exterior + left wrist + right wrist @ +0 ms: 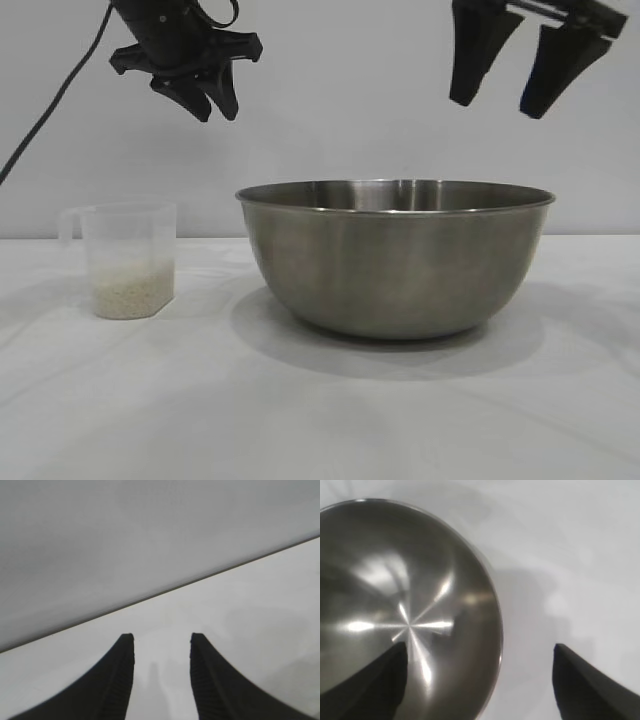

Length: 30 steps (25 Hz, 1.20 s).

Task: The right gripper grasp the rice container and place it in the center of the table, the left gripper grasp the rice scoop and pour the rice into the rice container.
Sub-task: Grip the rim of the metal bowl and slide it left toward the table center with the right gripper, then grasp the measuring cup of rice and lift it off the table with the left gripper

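Steel bowl: the large round stainless-steel bowl stands upright on the plain white table, about in the middle of it. The inside looks bare and shiny in the right wrist view.

Plastic cup: the small clear plastic measuring cup with a side handle stands upright on the table, to the left of the steel bowl and apart from it. The handle points away from the bowl.

Rice: the pale off-white grains lie in the lower part of the plastic cup, well below its rim.

Right pincer: the black claw-shaped right pincer hangs in the air above the right part of the steel bowl, not touching it. Its two fingers are spread wide and nothing is between them. In its wrist view one finger shows over the bowl's inside and the other over the table beside the rim.

Left pincer: the black claw-shaped left pincer hangs high above the table, to the upper left of the steel bowl and above the plastic cup. In its wrist view the two fingers stand partly apart with only the white table seen between them; it holds nothing.
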Available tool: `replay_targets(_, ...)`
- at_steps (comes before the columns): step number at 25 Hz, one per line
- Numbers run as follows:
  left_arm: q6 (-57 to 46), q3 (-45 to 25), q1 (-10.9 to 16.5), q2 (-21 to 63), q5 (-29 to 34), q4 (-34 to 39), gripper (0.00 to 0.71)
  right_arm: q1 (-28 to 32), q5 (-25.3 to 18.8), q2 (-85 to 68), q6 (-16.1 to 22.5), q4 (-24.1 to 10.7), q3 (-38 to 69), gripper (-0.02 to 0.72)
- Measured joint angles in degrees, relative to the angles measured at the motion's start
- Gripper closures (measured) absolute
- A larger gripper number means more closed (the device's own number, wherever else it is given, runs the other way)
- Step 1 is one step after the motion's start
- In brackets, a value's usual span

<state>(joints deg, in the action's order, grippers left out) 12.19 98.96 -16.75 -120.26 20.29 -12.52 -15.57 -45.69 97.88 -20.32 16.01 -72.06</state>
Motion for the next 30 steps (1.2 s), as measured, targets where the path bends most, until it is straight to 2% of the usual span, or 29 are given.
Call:
replay_targets(4,0.0,0.0,0.0,1.0,0.1,0.0,0.480,0.1,18.3,-13.0,0.0,0.3,20.7,0.193)
replay_targets(6,0.0,0.0,0.0,1.3,0.2,0.0,0.480,0.1,23.5,-21.1,0.0,0.5,27.3,0.193)
replay_targets(7,0.0,0.0,0.0,1.3,0.2,0.0,0.480,0.2,24.0,-25.4,-0.1,0.5,29.7,0.193)
replay_targets(9,0.0,0.0,0.0,1.3,0.3,0.1,0.480,0.2,22.0,-32.5,-0.1,0.5,32.8,0.193)
replay_targets(12,0.0,0.0,0.0,1.3,0.9,1.2,0.480,0.2,16.6,-41.8,-0.1,0.6,35.4,0.193)
replay_targets(15,0.0,0.0,0.0,1.3,1.4,1.8,0.480,0.2,7.4,-49.2,-0.1,0.8,37.0,0.193)
replay_targets(17,0.0,0.0,0.0,1.3,1.6,1.9,0.480,0.2,2.9,-52.8,-0.1,1.0,37.7,0.193)
replay_targets(23,0.0,0.0,0.0,1.4,1.7,2.1,0.480,0.2,-5.2,-62.4,2.1,1.3,42.8,0.193)
replay_targets(24,0.0,0.0,0.0,1.4,1.7,2.1,0.480,0.2,-6.0,-63.7,2.1,1.3,43.9,0.193)
replay_targets(26,0.0,0.0,0.0,1.4,1.7,2.1,0.480,0.2,-6.8,-66.9,2.4,1.3,44.8,0.258)
replay_targets(30,0.0,0.0,0.0,1.4,1.7,2.6,0.480,0.2,-7.9,-72.5,3.4,1.1,44.8,0.251)
